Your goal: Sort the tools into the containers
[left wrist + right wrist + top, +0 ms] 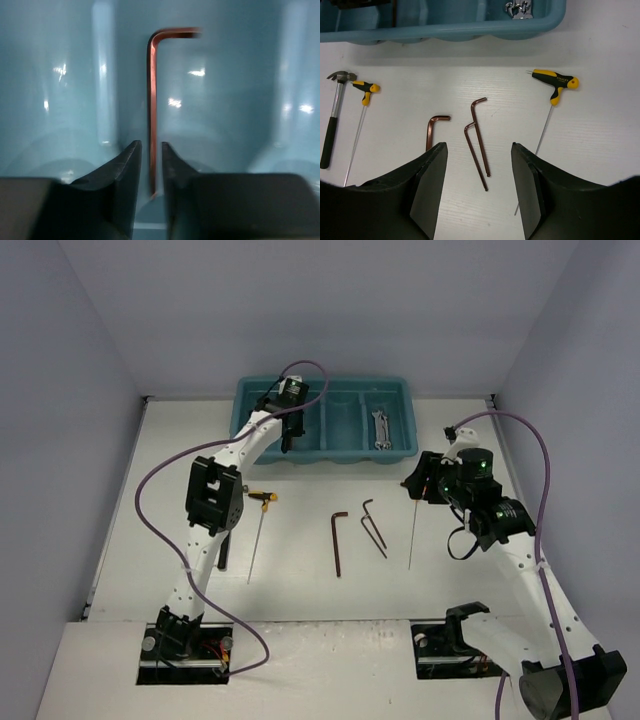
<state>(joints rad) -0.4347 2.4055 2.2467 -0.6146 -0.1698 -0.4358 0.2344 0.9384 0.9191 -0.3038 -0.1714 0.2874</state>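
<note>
Hex keys [428, 132] [480, 137] [475, 157] [150, 110]: four, three centre frame, one inside tray [345, 455]. T-handle drivers [552, 79] [365, 90]: two. Hammer [330, 135]: one. Wrenches [380, 430]: count unclear. Tray: one, four compartments.

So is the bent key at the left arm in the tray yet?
In: left wrist view shows the hex key against the teal tray, between the slightly parted fingers of the left end effector.
</note>
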